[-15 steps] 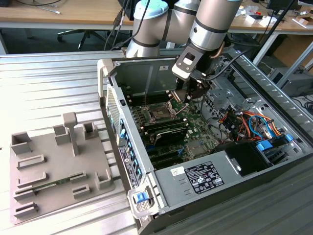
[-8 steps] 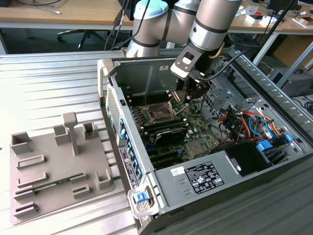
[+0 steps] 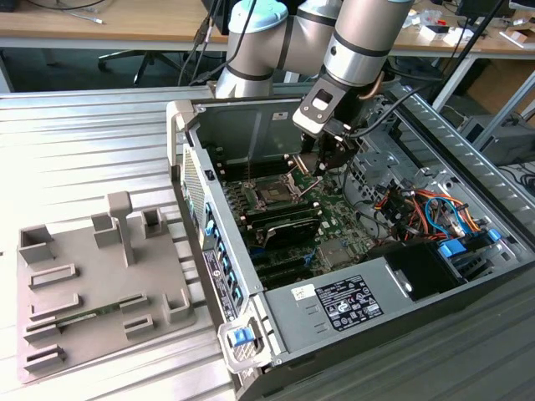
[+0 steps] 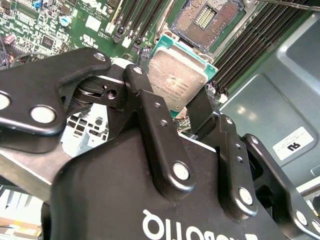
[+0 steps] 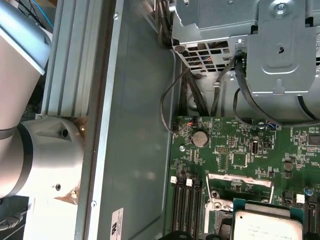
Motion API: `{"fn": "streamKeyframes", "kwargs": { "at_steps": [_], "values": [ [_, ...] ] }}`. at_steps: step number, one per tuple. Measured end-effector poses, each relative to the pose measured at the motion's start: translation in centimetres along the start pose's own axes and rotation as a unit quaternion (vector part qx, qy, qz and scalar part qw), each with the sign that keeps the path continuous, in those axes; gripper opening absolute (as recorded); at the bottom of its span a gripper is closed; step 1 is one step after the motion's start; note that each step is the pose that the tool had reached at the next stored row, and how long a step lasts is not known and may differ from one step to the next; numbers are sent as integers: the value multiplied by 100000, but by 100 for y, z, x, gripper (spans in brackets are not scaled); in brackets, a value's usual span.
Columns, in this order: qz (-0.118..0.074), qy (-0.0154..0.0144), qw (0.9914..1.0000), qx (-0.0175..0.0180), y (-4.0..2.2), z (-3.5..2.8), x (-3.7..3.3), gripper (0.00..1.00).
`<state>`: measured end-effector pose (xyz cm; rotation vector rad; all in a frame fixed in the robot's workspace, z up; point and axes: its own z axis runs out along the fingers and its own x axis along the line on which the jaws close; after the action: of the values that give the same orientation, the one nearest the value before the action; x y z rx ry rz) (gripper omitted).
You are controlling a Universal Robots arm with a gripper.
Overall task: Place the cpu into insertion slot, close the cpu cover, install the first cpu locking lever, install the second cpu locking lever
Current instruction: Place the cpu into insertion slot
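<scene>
My gripper [image 4: 167, 92] is shut on the cpu [image 4: 177, 80], a small square chip with a dull silver top and a green edge. It hangs tilted just above the motherboard [image 4: 45, 35], a short way off the open insertion slot [image 4: 207, 20], whose contact field lies bare. In the exterior view the gripper [image 3: 322, 163] is inside the computer case [image 3: 251, 117], to the exterior view's right of the slot [image 3: 272, 197]. The first wrist view has the cpu [image 5: 267, 225] over the green board. Silvery metal edges the slot; I cannot tell how the cpu cover stands.
Black memory slots [image 4: 260, 45] run beside the insertion slot. A drive cage with orange and blue cables [image 3: 422, 209] fills the case's right side in the exterior view. A grey fixture plate [image 3: 92, 284] with upright blocks lies outside the case on the ribbed table.
</scene>
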<state>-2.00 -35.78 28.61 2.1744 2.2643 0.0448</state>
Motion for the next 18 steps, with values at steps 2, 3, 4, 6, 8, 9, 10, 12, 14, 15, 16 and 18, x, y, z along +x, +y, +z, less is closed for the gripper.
{"fn": "streamKeyframes", "kwargs": {
  "at_steps": [2,3,4,6,8,9,10,12,14,15,16,18],
  "values": [
    [-16,-4,100000,1,0,0,0,55],
    [-22,-4,100000,4,0,0,0,55],
    [-44,-3,100000,3,0,0,0,55],
    [-86,2,100000,4,-4,0,0,55],
    [-135,1,100000,4,-14,0,1,55],
    [-150,1,100000,5,-19,1,1,55],
    [-173,-6,100000,4,-24,1,1,55],
    [-848,14,99996,15,-63,35,2,55],
    [-848,15,99996,21,-72,41,2,55],
    [-847,13,99996,18,-72,41,2,55],
    [-847,14,99996,19,-76,46,2,55],
    [-846,13,99996,18,-78,53,2,55]
  ]
}}
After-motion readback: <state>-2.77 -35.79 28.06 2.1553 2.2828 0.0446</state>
